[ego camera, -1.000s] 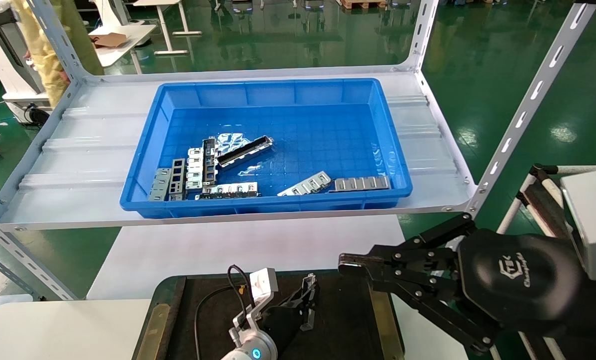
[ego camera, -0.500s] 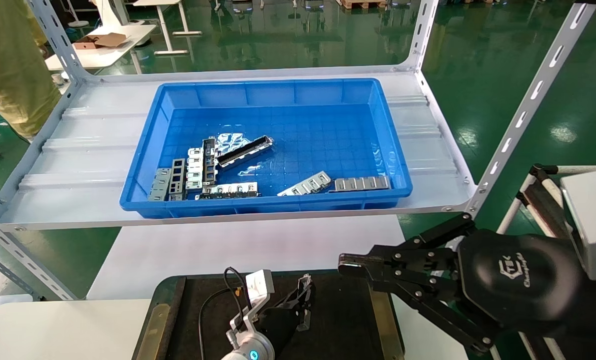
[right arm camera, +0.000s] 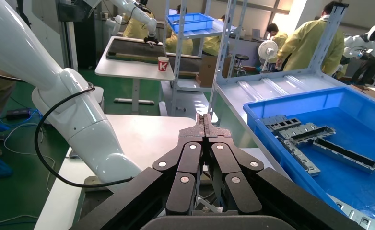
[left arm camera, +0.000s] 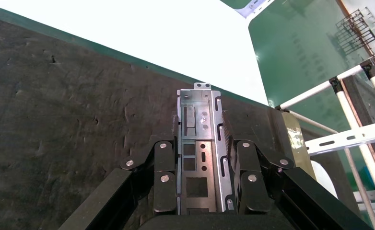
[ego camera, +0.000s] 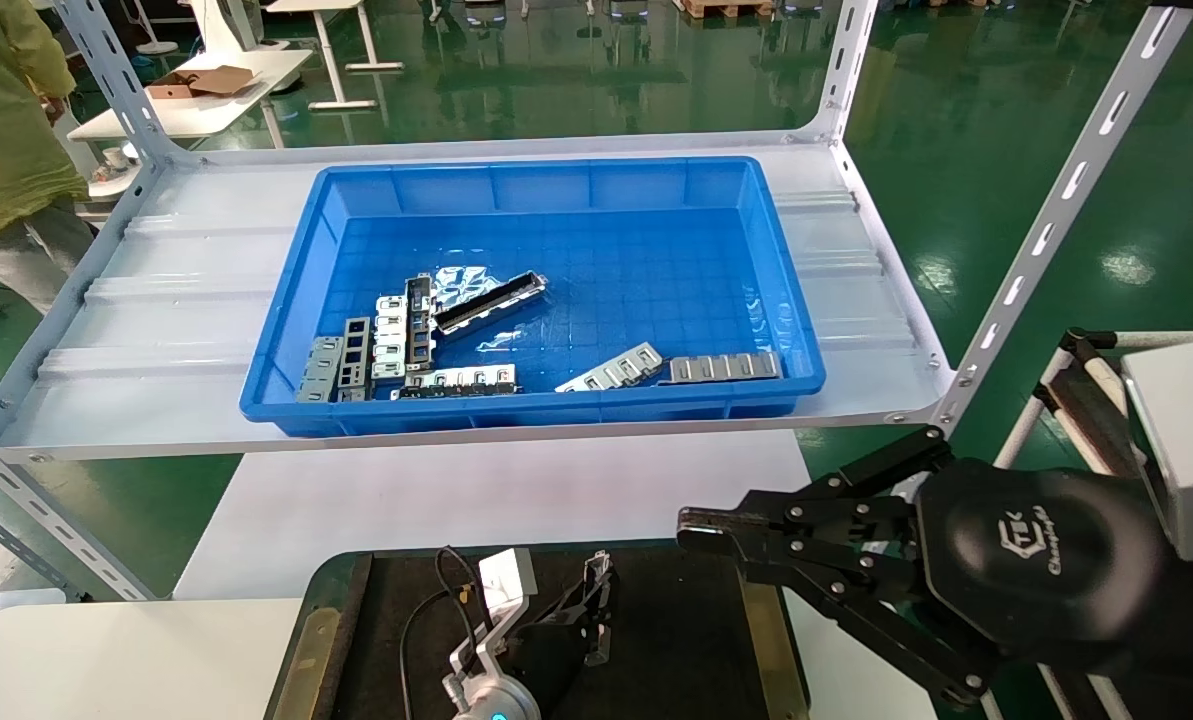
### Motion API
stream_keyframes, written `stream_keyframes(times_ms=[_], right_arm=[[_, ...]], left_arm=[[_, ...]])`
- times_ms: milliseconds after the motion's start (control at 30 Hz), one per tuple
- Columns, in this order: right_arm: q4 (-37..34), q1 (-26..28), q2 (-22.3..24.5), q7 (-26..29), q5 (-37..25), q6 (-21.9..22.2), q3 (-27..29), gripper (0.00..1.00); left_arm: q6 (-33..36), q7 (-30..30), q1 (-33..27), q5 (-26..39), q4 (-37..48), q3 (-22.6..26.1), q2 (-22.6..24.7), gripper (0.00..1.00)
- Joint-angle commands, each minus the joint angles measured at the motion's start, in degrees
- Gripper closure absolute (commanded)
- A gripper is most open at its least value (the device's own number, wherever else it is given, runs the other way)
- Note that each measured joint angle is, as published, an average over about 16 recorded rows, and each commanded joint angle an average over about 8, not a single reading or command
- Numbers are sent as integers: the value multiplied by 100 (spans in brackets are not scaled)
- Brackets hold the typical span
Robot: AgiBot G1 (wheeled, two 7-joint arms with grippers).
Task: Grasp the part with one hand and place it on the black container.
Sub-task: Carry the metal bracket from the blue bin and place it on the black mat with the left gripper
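Observation:
My left gripper point(ego camera: 596, 598) is low over the black container point(ego camera: 686, 650), near its far edge. In the left wrist view the gripper point(left arm camera: 201, 141) is shut on the part point(left arm camera: 202, 103), a narrow grey metal strip with raised side edges and rectangular cutouts. The strip runs lengthwise between the fingers, and its free end sticks out over the matte black surface point(left arm camera: 56, 120). I cannot tell whether the part touches the surface. My right gripper point(ego camera: 691, 527) hangs shut and empty to the right, above the container's brass edge strip point(ego camera: 761, 630). It also shows in the right wrist view point(right arm camera: 204, 120).
A blue plastic bin point(ego camera: 556, 170) on the grey shelf point(ego camera: 176, 300) holds several metal strips point(ego camera: 396, 345) and a longer dark channel piece point(ego camera: 491, 302). A white table point(ego camera: 496, 500) lies between shelf and container. A shelf upright point(ego camera: 1046, 230) stands at the right. A person in yellow point(ego camera: 6, 110) is at the far left.
My left gripper has shifted a little to the left and toward me over the black container, still holding the part. The right arm has not moved. The person at far left moved.

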Motion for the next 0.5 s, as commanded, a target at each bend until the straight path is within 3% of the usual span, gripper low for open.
stream_keyframes(times_ms=[33,500], right_arm=[[0,0,0,0,0,0,-1,100],[0,1,2,-2,3,2,-5,100]], left_arm=[[-54,-151,12,124,16,51,-1,100],[-270,-1058,51,801,279,412,1,100]])
